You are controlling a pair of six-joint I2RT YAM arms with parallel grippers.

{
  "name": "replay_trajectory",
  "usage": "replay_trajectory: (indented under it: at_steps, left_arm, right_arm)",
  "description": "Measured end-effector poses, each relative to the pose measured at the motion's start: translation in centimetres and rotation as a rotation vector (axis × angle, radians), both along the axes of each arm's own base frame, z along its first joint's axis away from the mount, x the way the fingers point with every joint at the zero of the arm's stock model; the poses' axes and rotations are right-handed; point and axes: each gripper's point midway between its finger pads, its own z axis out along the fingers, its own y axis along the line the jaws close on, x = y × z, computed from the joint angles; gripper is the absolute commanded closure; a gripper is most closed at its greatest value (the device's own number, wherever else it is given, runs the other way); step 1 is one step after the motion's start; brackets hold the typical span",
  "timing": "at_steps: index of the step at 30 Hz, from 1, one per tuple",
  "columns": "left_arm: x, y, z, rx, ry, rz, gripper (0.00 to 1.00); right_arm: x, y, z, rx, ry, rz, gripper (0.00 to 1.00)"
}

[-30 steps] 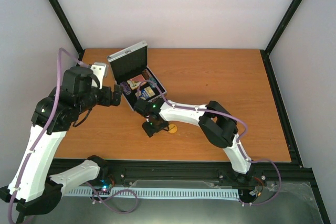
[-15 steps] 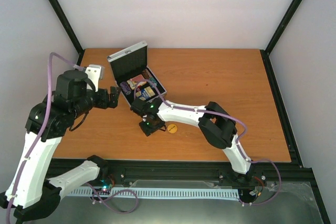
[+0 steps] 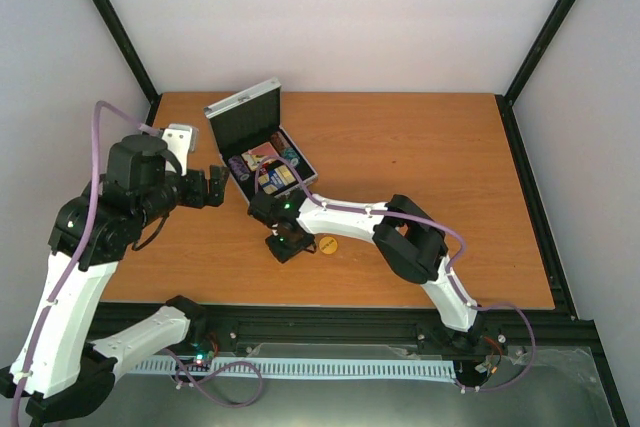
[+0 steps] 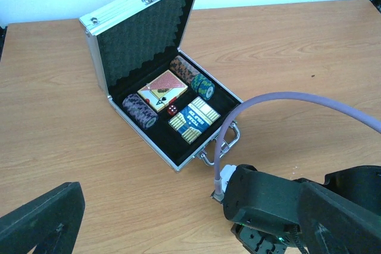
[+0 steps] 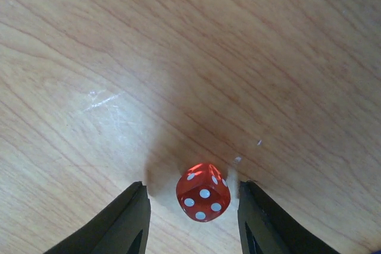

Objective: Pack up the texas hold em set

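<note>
The silver case (image 4: 146,10) stands open near the table's far left, its lid (image 3: 245,112) upright. Its black tray holds chip stacks (image 4: 140,111), two card decks (image 4: 162,87) and a red die (image 4: 172,110). A second red die (image 5: 203,192) lies on the wood between the fingers of my right gripper (image 5: 193,186). The jaws are open, with a gap on each side of the die. An orange round button (image 3: 327,244) lies just right of that gripper. My left gripper (image 3: 220,185) hovers open and empty left of the case.
The right arm's wrist (image 4: 280,206) and its purple cable (image 4: 286,100) sit just in front of the case handle (image 4: 221,147). Black frame posts (image 3: 110,22) and white walls edge the table. Bare wood (image 3: 420,167) stretches to the right.
My right gripper's jaws have narrowed around the die on the table. The left arm drew back a little to the left, then held still.
</note>
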Motion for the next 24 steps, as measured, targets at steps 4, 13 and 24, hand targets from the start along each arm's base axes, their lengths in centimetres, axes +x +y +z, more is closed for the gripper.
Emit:
replay_trajectory:
  at_steps: [4,13,24]
  left_arm:
    - [-0.01,0.05,-0.19,0.004,0.004,0.002,0.0]
    - [-0.2,0.17,-0.28,0.005,0.005,0.003,0.0]
    - [-0.41,0.47,-0.38,0.01,0.0,0.012,0.0]
  right_arm:
    - [-0.14,-0.27,-0.33,-0.01,0.006,-0.004,0.64]
    - [-0.2,-0.38,-0.44,-0.013,0.01,-0.013,0.83]
    - [0.31,-0.22,0.36,-0.024,-0.009,-0.017,0.87]
